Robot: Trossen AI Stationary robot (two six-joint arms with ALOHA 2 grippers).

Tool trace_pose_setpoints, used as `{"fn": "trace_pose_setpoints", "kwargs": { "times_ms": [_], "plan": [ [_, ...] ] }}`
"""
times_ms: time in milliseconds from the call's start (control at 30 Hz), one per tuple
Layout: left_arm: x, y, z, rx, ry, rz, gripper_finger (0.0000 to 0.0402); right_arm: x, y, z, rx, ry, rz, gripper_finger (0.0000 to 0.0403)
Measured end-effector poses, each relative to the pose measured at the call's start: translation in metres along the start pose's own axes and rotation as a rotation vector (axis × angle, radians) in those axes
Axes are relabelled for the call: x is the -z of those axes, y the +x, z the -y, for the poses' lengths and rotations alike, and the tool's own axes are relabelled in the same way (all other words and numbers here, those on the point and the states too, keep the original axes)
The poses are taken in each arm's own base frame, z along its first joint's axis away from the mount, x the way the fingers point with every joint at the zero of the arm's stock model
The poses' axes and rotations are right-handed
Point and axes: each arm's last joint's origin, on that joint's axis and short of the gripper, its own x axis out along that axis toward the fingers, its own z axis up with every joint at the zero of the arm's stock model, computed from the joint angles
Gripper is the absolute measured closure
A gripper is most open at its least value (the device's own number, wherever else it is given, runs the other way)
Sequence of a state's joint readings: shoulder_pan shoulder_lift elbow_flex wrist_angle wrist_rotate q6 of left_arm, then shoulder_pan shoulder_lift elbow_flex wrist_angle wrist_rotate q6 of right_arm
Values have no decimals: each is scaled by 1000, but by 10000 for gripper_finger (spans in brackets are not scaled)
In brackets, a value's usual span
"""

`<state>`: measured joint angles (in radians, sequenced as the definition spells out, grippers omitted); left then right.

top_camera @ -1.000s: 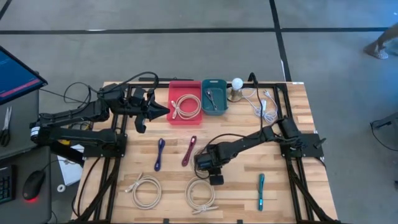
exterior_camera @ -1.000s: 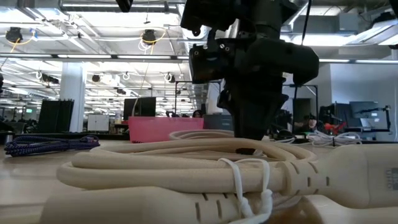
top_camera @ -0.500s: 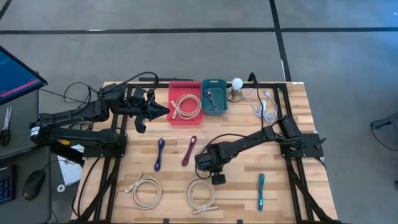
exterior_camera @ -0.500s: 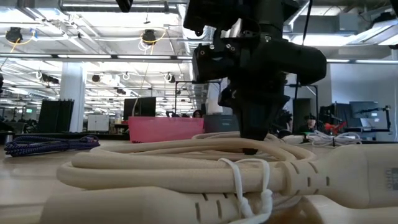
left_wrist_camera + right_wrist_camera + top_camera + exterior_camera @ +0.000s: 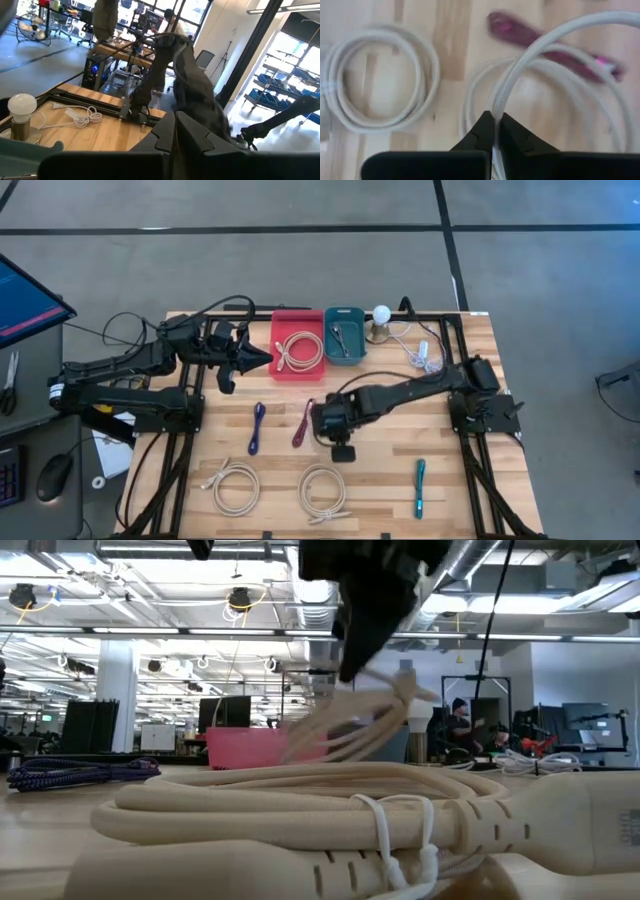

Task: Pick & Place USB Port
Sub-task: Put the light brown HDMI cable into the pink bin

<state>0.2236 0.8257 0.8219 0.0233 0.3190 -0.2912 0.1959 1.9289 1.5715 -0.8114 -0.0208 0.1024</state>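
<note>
Two dark fingers point(image 5: 482, 127) of the right gripper point(image 5: 333, 425) are pinched together on a strand of the white USB cable point(image 5: 520, 65), seen plainly in the right wrist view, where the strand rises from between the tips in a wide arc. In the low view the same cable point(image 5: 360, 730) hangs off the table as a slanting, blurred bundle under the gripper, its ends too smeared to tell apart. From above it is hidden beneath the gripper.

Reading the high view as a clock face (12 toward the far edge of the table), the magenta cable point(image 5: 304, 422) lies just beside the gripper at 9 o'clock. A white coil point(image 5: 323, 490) rests on the wood at 6 o'clock, with a second coil point(image 5: 233, 485) near it at about 8.

The red tray point(image 5: 280, 320) stands at 11 to 12 o'clock. It already holds a similar white cable, so it is probably the target; the teal bin point(image 5: 345, 311) touching its side is the other candidate. The carry would run almost straight toward the far edge, with the hanging loops needing to clear the tray's near wall.

The left gripper point(image 5: 262, 358), fingers closed on nothing, waits just beside the tray at its 9 o'clock; it is nearer, but the right one has the load.
</note>
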Motion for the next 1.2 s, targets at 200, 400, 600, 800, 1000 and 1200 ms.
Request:
{"fn": "trace_pose_setpoints", "kwargs": {
  "times_ms": [200,400,600,800,1000,1200],
  "plan": [
    [0,0,0,0,3,0,385,-9,-46,19,76,44,142,400],
    [0,0,0,0,3,0,385,-16,-83,37,142,84,287,400],
    [0,0,0,0,3,0,385,-25,-104,58,201,70,434,400],
    [0,0,0,0,3,0,385,-34,-104,86,242,119,519,400],
    [0,0,0,0,3,0,385,-36,-92,120,288,182,528,400],
    [0,0,0,-1,3,2,385,-39,-63,150,316,229,514,400]
  ]
}}
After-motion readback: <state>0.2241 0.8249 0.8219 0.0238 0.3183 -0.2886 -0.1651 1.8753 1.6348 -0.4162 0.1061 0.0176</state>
